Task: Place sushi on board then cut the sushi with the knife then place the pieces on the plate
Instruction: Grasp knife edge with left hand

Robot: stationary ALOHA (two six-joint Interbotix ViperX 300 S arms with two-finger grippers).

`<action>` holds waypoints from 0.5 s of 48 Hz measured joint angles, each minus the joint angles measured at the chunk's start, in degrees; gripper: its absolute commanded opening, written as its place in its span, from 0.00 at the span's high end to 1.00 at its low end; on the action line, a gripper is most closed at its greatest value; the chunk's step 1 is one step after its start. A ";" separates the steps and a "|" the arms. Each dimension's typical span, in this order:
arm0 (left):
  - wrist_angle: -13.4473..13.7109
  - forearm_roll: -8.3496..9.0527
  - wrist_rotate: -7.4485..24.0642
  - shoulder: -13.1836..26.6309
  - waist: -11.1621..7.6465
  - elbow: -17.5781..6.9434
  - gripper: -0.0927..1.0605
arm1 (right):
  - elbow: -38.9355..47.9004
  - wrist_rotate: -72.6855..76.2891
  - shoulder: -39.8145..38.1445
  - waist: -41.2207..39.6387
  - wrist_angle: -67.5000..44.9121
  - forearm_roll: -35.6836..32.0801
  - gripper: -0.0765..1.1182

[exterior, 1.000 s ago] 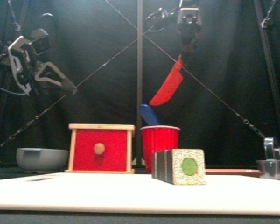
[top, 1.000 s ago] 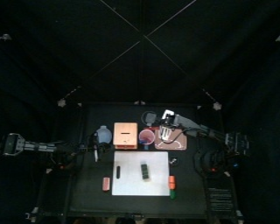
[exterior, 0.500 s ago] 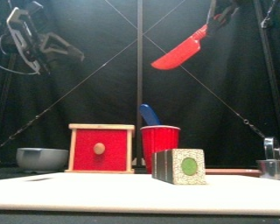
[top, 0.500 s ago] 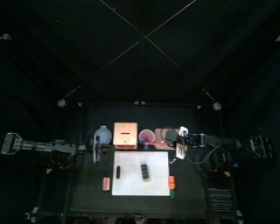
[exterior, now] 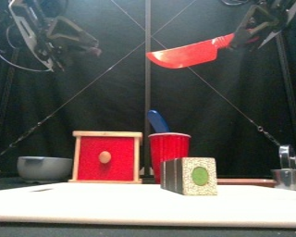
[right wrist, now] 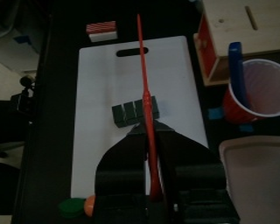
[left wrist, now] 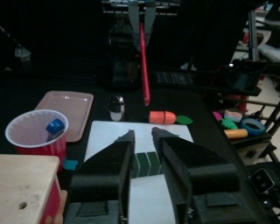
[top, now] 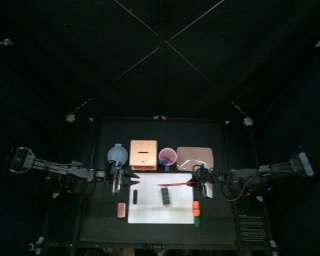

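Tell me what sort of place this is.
Probably a robotics test booth staged as a toy kitchen: black curtains behind, a white cutting board bearing a toy sushi roll, and the right gripper holding a red toy knife.

Dim overall — white board (top: 149, 206) brightest patch, mild glare in front view; surroundings near black.
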 measured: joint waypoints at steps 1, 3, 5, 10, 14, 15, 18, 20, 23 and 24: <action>0.00 -0.18 0.00 0.70 0.00 -0.18 0.12 | 0.44 0.18 0.09 -0.09 -0.44 0.00 0.62; 0.00 -0.53 0.00 2.11 0.00 -0.79 0.10 | 1.14 0.00 0.09 -0.53 -1.23 -0.09 0.62; 0.00 -0.88 -0.09 3.52 -0.09 -1.49 0.09 | 1.67 0.00 0.18 -1.05 -2.02 -0.09 0.62; 0.00 -1.23 0.26 7.65 -0.79 -4.22 0.09 | 2.37 0.35 1.32 -2.81 -4.22 -0.09 0.62; 0.00 -1.23 0.44 10.90 -1.32 -6.77 0.10 | 2.64 0.26 2.64 -4.13 -6.15 -0.18 0.62; 0.00 -1.05 0.53 11.51 -1.41 -7.47 0.10 | 2.64 0.26 2.99 -4.39 -6.59 -0.18 0.62; 0.18 -0.44 0.97 13.18 -1.58 -8.96 0.10 | 2.64 0.18 4.66 -4.75 -7.65 -0.26 0.62; 0.26 0.00 1.58 14.06 -1.67 -10.02 0.10 | 2.64 0.18 5.98 -4.75 -8.00 -0.18 0.62; 0.26 0.00 3.25 14.77 -1.76 -10.90 0.10 | 2.64 0.18 7.65 -4.92 -8.26 -0.26 0.62; 0.35 -0.09 3.96 15.03 -1.76 -11.16 0.10 | 2.64 0.18 8.17 -4.92 -8.35 -0.26 0.62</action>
